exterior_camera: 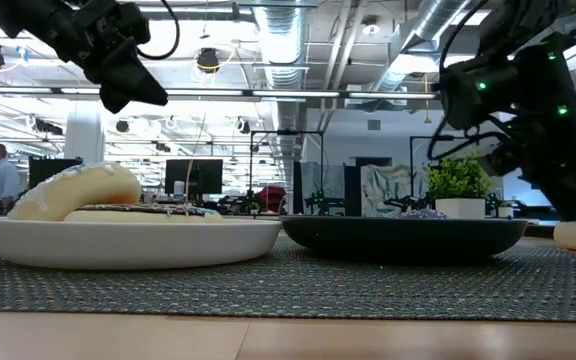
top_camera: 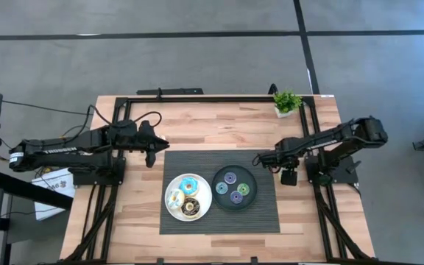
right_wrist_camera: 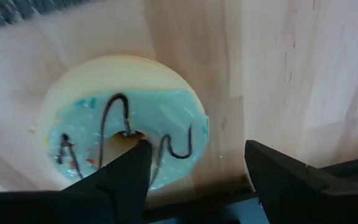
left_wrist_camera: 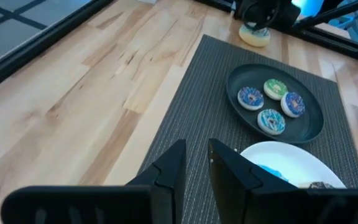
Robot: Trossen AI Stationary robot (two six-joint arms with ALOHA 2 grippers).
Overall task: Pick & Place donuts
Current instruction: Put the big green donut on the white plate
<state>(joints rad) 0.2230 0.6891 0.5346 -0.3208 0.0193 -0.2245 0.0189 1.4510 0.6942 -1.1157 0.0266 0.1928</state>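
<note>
The wooden counter (top_camera: 219, 125) carries a dark mat (top_camera: 263, 213). On it the white plate (top_camera: 174, 210) holds three larger donuts (top_camera: 190, 186); the black plate (top_camera: 250, 179) holds four small donuts (top_camera: 230, 177). The right gripper (right_wrist_camera: 197, 171), jaws spread, hovers over a pale green donut (right_wrist_camera: 123, 124) on bare wood. The left gripper (left_wrist_camera: 194, 165) hangs nearly closed, empty.

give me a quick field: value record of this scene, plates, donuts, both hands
white plate: three larger donuts, blue, white, chocolate-brown
black plate: four small donuts
pale green donut: on bare wood, off the mat
right hand: open, one finger over the pale green donut's hole
left hand: empty, fingers nearly together, above the mat's edge
</note>
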